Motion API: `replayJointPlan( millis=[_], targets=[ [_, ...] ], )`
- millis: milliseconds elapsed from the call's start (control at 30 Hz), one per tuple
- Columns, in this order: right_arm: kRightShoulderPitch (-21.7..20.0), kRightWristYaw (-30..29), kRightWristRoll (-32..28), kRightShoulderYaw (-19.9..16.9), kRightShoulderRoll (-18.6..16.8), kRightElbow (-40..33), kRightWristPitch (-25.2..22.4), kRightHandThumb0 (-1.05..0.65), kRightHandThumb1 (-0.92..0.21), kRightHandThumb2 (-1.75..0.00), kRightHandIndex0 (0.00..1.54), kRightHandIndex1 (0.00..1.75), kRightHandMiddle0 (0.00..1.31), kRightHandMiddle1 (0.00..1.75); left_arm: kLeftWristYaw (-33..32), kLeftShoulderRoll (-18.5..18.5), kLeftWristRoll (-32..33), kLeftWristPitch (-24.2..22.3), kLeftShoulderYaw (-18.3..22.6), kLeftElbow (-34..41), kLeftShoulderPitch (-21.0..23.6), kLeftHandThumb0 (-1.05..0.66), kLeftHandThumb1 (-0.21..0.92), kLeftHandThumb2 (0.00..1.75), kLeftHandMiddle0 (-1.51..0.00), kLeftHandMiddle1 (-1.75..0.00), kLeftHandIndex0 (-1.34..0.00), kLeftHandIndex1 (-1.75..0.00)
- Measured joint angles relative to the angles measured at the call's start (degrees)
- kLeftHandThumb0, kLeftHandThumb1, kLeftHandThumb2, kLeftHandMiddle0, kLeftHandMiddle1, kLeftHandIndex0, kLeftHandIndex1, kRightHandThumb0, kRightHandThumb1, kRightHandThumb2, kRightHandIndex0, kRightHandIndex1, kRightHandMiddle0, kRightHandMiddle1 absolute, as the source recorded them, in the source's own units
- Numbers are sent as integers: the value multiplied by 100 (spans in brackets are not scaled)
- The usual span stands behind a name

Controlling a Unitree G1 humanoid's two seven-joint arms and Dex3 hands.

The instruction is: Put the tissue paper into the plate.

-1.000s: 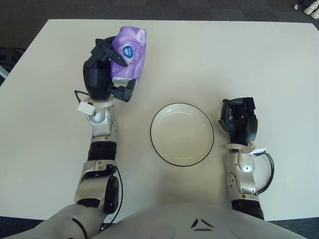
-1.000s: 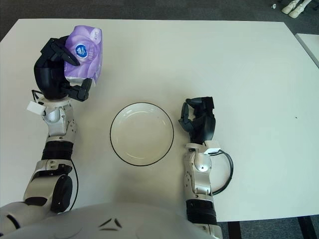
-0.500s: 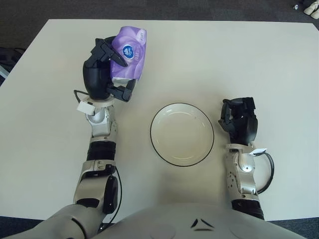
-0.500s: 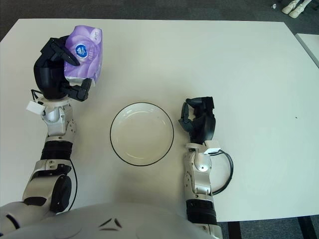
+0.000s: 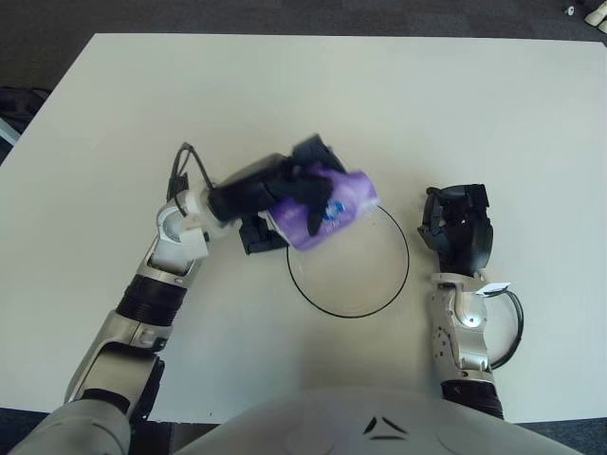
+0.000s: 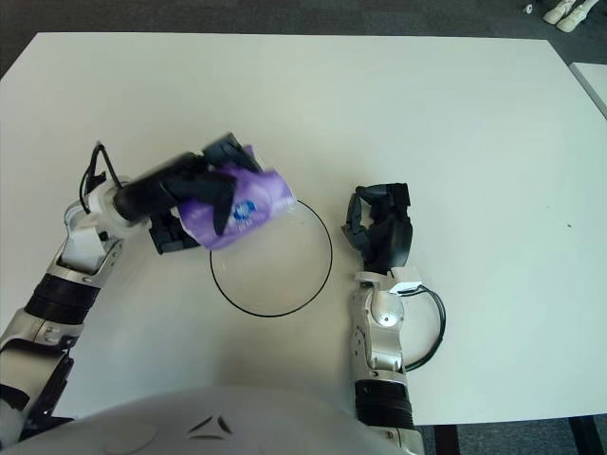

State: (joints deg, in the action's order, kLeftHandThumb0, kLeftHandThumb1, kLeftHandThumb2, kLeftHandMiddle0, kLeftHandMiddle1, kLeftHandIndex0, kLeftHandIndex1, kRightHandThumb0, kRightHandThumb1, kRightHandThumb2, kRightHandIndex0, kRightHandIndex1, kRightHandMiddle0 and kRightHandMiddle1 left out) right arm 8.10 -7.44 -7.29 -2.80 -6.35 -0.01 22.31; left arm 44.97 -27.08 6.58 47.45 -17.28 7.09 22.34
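Left hand: black three-finger left hand (image 5: 270,199), fingers wrapped round the pack, reaching in from the left with its forearm slanted across the table.
Tissue paper: soft purple plastic-wrapped tissue pack with a blue round label (image 5: 325,210), tilted, carried over the left and far part of the plate (whether it touches the rim cannot be told).
Plate: round white plate with a thin dark rim (image 5: 384,294), at the middle of the white rectangular table (image 5: 531,114), partly covered by the pack.
Right hand: black three-finger right hand (image 5: 458,230), idle just to the right of the plate, fingers curled, holding nothing.
Step in hand: transport, judged near its end; the pack is not yet set down.
Next move: likely bring the pack over the plate's middle, lower it until it rests inside the rim, then loosen the fingers.
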Motion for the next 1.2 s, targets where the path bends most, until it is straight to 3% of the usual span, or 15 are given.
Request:
replayJointPlan(
  millis=[167,367,533,800,1000,1200],
  targets=[
    [19,0,3,29,0,-3,-61,-36,-81,-70,47,133,26,175,75,6,35,-137,-123,13,73,-1,7,154,-80,-175,-69,-153],
    [53,-11,23,41,0,-40,-60,-36,-81,-69,47,134,25,175,71,-196,99,-990,-16,627,-1,-1,-3,167,-86,-175,-72,-160],
    [58,-38,37,38,0,-42,-60,-36,-81,-68,47,135,25,175,45,-155,205,-1290,26,632,-20,-1,-8,174,-89,-175,-76,-163],
    [59,-47,106,46,0,-52,-60,-36,-80,-70,47,136,26,175,132,-6,402,-941,27,560,-27,-1,-8,175,-89,-175,-73,-168],
    [60,-48,106,48,0,-52,-60,-36,-80,-71,47,136,26,175,43,128,-49,-411,91,479,-28,-1,-7,175,-89,-175,-71,-170],
    [63,-48,104,47,0,-52,-61,-36,-80,-70,47,136,26,175,-173,229,-365,-294,139,404,-40,-1,-8,175,-89,-175,-72,-169]
  ],
)
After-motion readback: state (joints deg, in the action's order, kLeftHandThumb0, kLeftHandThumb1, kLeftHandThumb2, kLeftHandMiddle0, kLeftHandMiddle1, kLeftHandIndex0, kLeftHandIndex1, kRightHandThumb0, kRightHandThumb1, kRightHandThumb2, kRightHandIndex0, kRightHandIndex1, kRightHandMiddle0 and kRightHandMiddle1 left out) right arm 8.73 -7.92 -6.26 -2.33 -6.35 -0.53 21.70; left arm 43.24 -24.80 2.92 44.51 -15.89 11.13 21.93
